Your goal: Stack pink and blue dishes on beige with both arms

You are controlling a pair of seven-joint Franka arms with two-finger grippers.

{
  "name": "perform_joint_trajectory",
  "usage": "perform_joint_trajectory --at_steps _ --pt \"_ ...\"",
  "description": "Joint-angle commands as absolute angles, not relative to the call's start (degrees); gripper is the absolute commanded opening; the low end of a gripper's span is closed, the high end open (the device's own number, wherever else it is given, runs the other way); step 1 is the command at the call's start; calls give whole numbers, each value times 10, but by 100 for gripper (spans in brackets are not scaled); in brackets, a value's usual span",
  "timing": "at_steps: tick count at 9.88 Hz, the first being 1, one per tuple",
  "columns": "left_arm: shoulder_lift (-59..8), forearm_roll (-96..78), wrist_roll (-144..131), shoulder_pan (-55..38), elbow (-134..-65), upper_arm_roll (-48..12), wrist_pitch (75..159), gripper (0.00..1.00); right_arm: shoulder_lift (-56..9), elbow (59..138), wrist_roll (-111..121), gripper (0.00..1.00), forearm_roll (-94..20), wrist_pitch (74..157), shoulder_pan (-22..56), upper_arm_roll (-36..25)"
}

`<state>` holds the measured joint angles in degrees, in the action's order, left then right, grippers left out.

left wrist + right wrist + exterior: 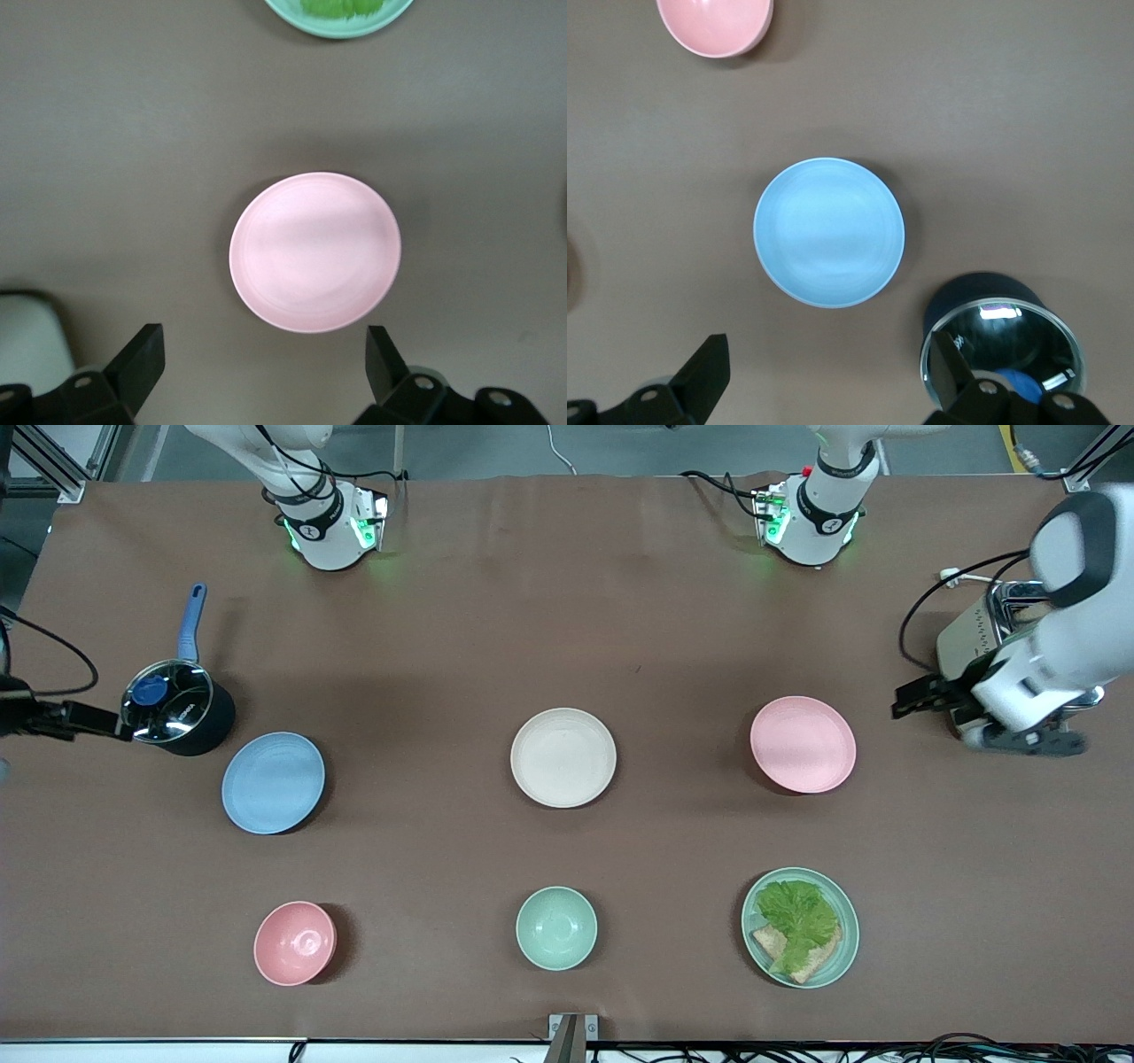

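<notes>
Front view: beige plate centre, blue plate at 9 o'clock, pink plate at 3; left gripper and right gripper both spread wide, empty.

1. We see even, fairly bright overhead light across the brown table in the front view, with no harsh hot spots on the matte cloth.
2. Soft, short shadows hug the plates; the pink plate and blue plate each show a dark crescent along one rim.
3. Glare sits on the glass lid of the dark pot, and we see the same reflection in the right wrist view.
4. Green glow spills from the arm bases onto the cloth.
5. The left arm's white shell is smeared by blur.
6. The left wrist view looks soft and hazy.
</notes>
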<state>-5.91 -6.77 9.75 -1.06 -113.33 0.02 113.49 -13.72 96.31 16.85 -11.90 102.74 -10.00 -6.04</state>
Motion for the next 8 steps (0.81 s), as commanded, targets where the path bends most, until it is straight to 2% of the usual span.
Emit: perform_joint_trajectory --at_steps 1,3,6,8 --pt "-109 -84 170 -5 -1193 3 1230 100 -161 1041 240 100 -177 1124 -99 -76" --pt "-161 -138 230 -3 -1207 15 1258 100 -212 1083 348 100 -261 1185 -99 -92" --pt "-236 -184 322 -2 -1203 37 1287 100 -272 1092 473 100 -346 1188 -103 -120" --pt "-254 -214 352 -1 -1204 51 1288 88 -301 1098 507 100 -387 1194 -104 -127"
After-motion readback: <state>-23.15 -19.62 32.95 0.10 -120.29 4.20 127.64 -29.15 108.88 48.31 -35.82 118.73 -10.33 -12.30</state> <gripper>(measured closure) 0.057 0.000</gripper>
